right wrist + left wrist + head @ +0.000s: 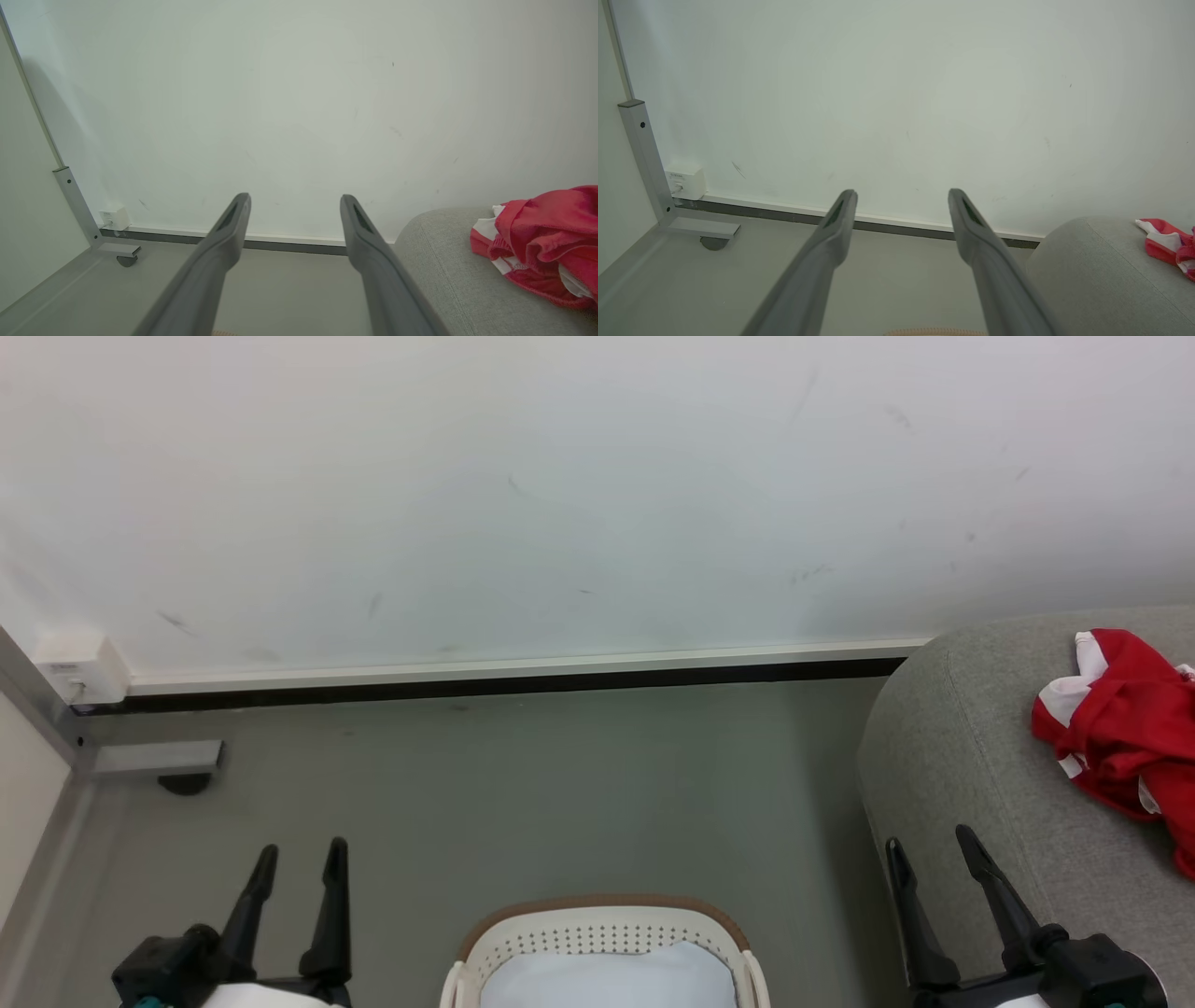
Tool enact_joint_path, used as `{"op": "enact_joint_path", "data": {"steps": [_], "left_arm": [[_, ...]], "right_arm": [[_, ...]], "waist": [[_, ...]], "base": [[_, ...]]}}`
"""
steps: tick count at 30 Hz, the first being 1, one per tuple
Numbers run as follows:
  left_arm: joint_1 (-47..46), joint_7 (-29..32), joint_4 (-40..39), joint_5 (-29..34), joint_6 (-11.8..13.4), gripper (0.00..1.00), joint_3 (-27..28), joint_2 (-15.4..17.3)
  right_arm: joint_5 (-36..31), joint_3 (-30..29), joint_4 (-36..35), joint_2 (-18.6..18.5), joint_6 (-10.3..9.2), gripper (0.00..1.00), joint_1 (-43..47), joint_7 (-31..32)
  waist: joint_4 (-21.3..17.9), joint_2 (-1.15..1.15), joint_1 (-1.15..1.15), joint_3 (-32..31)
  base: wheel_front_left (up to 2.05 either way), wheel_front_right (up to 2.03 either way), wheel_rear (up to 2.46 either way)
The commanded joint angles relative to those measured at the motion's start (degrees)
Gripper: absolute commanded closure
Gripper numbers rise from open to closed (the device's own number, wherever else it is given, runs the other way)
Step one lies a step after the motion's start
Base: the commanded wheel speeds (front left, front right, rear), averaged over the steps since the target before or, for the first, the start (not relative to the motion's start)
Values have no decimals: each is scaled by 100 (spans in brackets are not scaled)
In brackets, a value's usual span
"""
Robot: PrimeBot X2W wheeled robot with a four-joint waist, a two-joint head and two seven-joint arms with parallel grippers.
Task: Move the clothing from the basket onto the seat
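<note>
**Asker:** Start at your far left. What is there?

**Robot:** A grey metal post [644, 158] comes down to a flat foot on the floor [513, 784], with a dark caster under the foot. Just beside it, a small white box [82, 667] sits low on the wall [560, 504], right above the dark baseboard [513, 683].

**Asker:** And your left gripper?

**Robot:** My left gripper [302, 846] hangs at the lower left of the head view, over bare floor. Its two dark fingers stand wide apart and grip nothing. My left wrist view agrees: there is a broad gap between the fingers, with wall and floor behind them.

**Asker:** Where is the basket?

**Robot:** The basket [602, 903] stands on the floor between my two grippers, cut off by the bottom edge of the head view. I can see its tan-brown rim and its holed white wall. Inside the part that shows lies a pale blue-white fabric [607, 980].

**Asker:** Your right gripper?

**Robot:** My right gripper [928, 837] is at the lower right. Its fingers are also spread wide with nothing in them, and they show against the rounded left edge of the seat [952, 756]. I cannot tell whether they touch it.

**Asker:** And the clothing?

**Robot:** The clothing [1120, 719], a crumpled red jersey with white trim, lies on top of the seat at the right edge of the view. It is well apart from the basket and away from both grippers. My right wrist view shows it bunched in folds on the grey upholstery.
</note>
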Motion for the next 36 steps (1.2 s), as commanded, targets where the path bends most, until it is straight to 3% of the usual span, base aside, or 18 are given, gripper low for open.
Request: {"op": "enact_joint_path", "data": {"steps": [1,18,19,22,36], "left_arm": [[37,-1,-21,92,-18,0,20,13],[11,-1,-34,7,-9,0,-22,33],[-1,0,-17,5,-15,100,-46,-7],[58,16,112,-45,-15,100,-70,-52],[-42,428,81,-1429,29,100,71,-107]], "right_arm": [[-40,1,24,11,-13,0,36,-15],[64,92,109,15,-13,0,-45,-15],[63,97,105,12,1,100,-6,1],[103,108,216,13,1,100,75,9],[1703,-42,257,-105,0,100,-35,295]], "waist": [[3,0,0,3],[21,0,0,-21],[20,0,0,-22],[21,0,0,-22],[36,0,0,-24]], "base": [[0,0,0],[0,0,0],[0,0,0],[0,0,0],[0,0,0]]}}
